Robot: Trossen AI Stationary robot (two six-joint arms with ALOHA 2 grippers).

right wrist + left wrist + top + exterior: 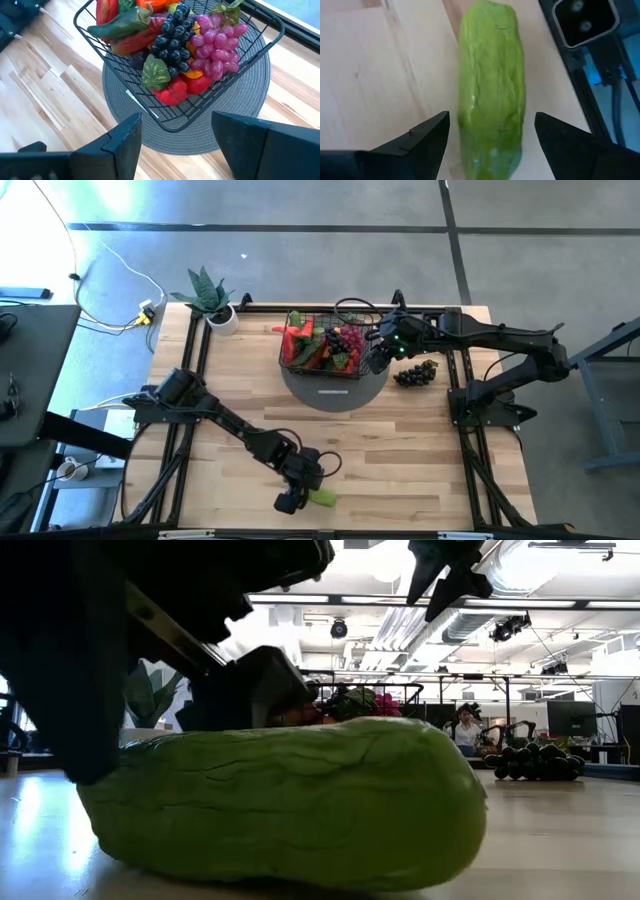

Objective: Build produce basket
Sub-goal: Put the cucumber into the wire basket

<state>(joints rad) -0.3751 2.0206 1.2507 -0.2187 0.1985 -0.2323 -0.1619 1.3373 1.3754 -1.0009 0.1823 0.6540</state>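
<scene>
A green cucumber (322,497) (492,85) lies on its side on the wood table near the front edge. My left gripper (290,502) (491,135) is open, slanting down over one end, with a finger on each side of the cucumber and a gap to each. The black wire basket (300,360) (165,117) stands on a round grey mat (335,395) at the far middle. It holds dark grapes (172,40), pink grapes (220,45), peppers and other produce. My right gripper (380,355) (175,125) hangs open and empty above the basket's right side.
A bunch of dark grapes (415,373) (540,762) lies on the table right of the mat. A potted green plant (210,298) stands at the far left corner. A small camera (582,20) sits at the table's front edge beside the cucumber.
</scene>
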